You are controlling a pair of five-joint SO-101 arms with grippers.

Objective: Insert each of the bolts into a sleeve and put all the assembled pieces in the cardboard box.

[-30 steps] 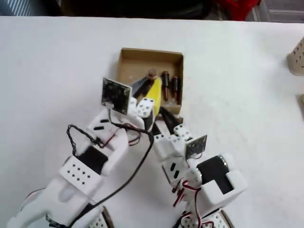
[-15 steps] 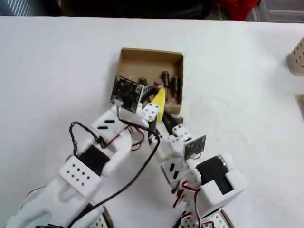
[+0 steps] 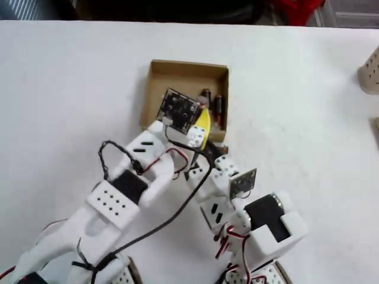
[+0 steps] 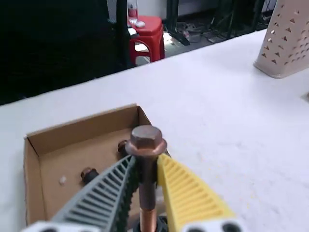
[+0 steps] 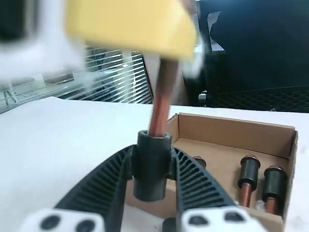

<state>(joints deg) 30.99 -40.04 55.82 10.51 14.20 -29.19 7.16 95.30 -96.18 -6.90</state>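
My left gripper [image 4: 145,162] is shut on a copper bolt [image 4: 144,141], held upright with its hex head above the grey and yellow fingers. Its shaft [image 5: 161,96] runs down into a black sleeve [image 5: 153,186], which my right gripper [image 5: 152,154] is shut on between its black fingers. In the high view both grippers meet at the near edge of the cardboard box [image 3: 159,74], the left gripper [image 3: 200,127] above the right gripper [image 3: 207,155]. Assembled pieces [image 5: 248,179] [image 3: 212,105] lie in the box's right side.
A beige perforated container [image 3: 370,71] [image 4: 285,41] stands at the table's far right. The white table [image 3: 77,89] lies bare on both sides of the box. Beyond the far edge stands a red stool [image 4: 145,34].
The left arm has swung right along the box's near edge with the bolt, bringing it over the right gripper's sleeve. The right arm has kept still.
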